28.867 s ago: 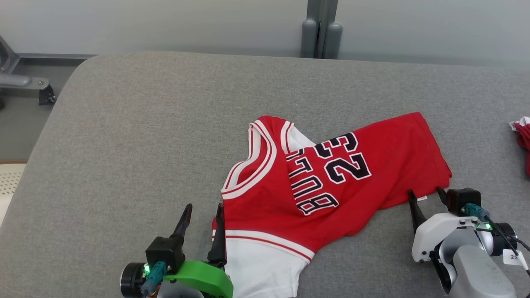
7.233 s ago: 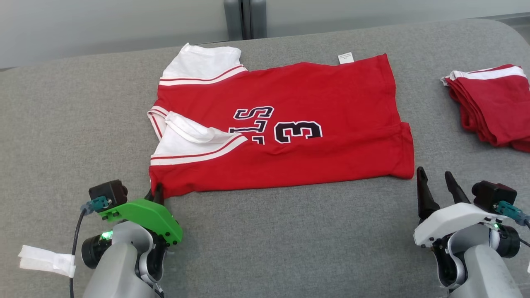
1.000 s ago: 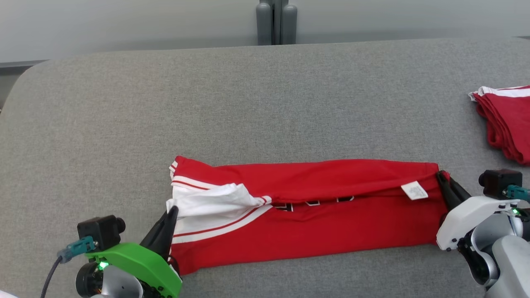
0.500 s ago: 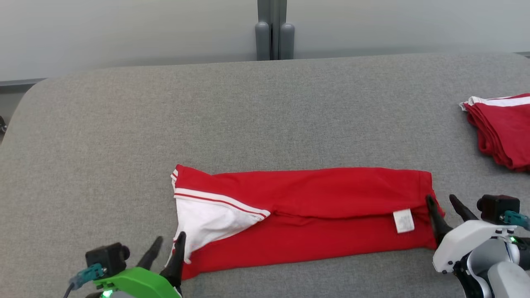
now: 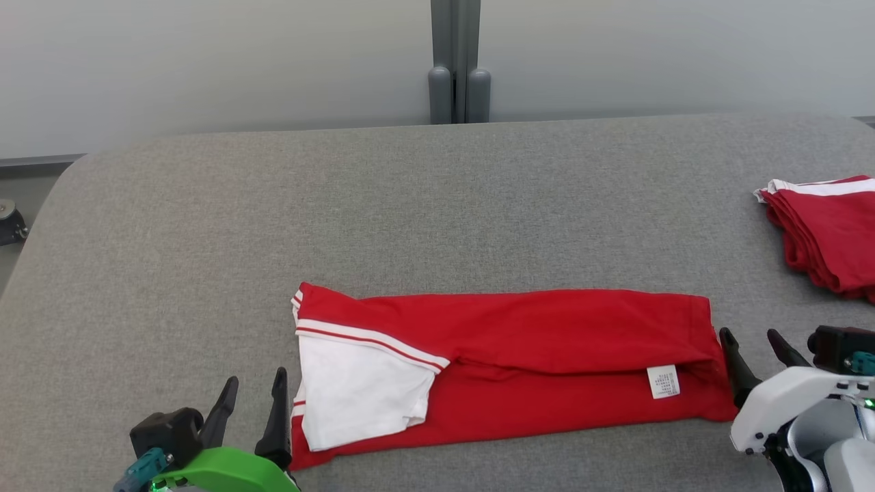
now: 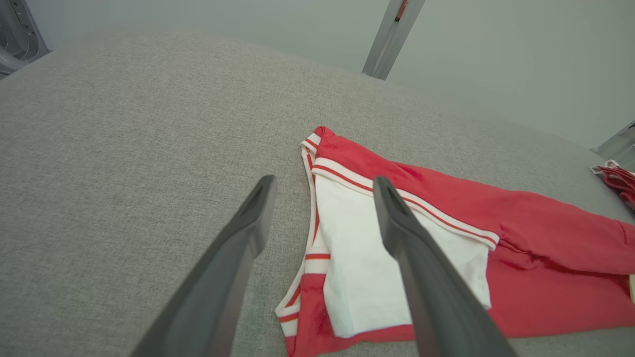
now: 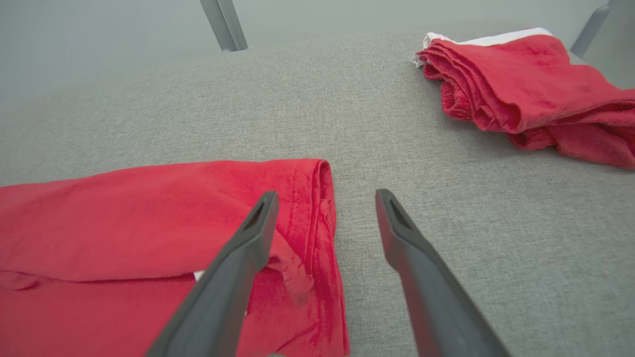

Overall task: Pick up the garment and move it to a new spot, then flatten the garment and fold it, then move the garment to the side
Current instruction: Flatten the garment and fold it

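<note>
- Garment: red jersey, folded into a long narrow band. It lies flat on the grey worktop, on the part nearest the robot, running L to R betw. the two hands.
- Its L end: white sleeve w/ red-and-white trim lies on top of the red cloth. A striped edge peeks out beside it.
- Its R end: small white label on the lower layer, just under the fold of the upper layer. Slight wrinkles along that fold.
- L hand, green casing: fingers spread wide, nothing betw. them. It sits at the garment's L end, inner finger just beside the sleeve edge. Not touching the cloth.
- R hand, white casing: also spread wide, gripping nothing. Inner finger is right at the hem of the R end, outer finger over bare worktop. Contact w/ the cloth, can't tell.
- Far R of the worktop: stack of folded red garments w/ a white strip at the back, well apart from the jersey.
- Behind the worktop: pale wall and a grey upright post, approx. mid-view.
</note>
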`<state>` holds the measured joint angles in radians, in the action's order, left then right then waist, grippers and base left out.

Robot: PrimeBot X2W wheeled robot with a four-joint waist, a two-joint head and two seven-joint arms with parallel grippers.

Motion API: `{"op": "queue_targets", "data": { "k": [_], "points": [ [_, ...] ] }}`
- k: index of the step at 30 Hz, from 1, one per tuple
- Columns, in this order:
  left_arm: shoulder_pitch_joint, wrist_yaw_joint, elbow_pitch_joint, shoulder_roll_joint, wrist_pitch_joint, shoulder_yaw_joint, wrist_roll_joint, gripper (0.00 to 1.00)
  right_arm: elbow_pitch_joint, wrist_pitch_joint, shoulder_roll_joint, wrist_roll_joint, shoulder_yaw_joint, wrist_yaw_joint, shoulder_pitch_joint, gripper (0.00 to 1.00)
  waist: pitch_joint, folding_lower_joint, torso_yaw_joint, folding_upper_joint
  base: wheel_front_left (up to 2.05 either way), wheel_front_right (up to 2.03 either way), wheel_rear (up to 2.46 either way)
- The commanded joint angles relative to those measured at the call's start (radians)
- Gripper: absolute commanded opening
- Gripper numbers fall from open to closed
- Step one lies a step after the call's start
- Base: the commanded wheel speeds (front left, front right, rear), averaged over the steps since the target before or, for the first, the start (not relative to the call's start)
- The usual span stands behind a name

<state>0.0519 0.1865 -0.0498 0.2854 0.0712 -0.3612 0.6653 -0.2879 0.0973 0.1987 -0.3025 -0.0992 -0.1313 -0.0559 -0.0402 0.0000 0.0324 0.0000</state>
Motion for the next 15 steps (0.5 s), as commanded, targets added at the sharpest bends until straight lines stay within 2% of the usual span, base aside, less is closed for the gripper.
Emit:
{"op": "queue_targets", "data": {
  "k": [1,9,15],
  "points": [
    [-0.023,0.010,-0.008,-0.005,0.012,-0.003,-0.017,1.00,-0.005,0.027,0.006,0.006,0.009,0.002,-0.030,1.00,-0.002,0.0000,0.001,0.0000,0.00,0.00,0.00],
    [-0.067,0.011,-0.034,-0.027,0.038,-0.018,-0.037,1.00,-0.146,0.191,0.044,0.019,0.049,0.002,-0.127,1.00,-0.017,0.0000,0.030,0.0000,0.00,0.00,0.00],
    [-0.085,0.014,-0.046,-0.019,0.047,-0.015,-0.037,1.00,-0.289,0.215,0.046,0.018,0.044,0.002,-0.175,1.00,-0.023,0.0000,0.063,0.0000,0.00,0.00,0.00]
  ]
}}
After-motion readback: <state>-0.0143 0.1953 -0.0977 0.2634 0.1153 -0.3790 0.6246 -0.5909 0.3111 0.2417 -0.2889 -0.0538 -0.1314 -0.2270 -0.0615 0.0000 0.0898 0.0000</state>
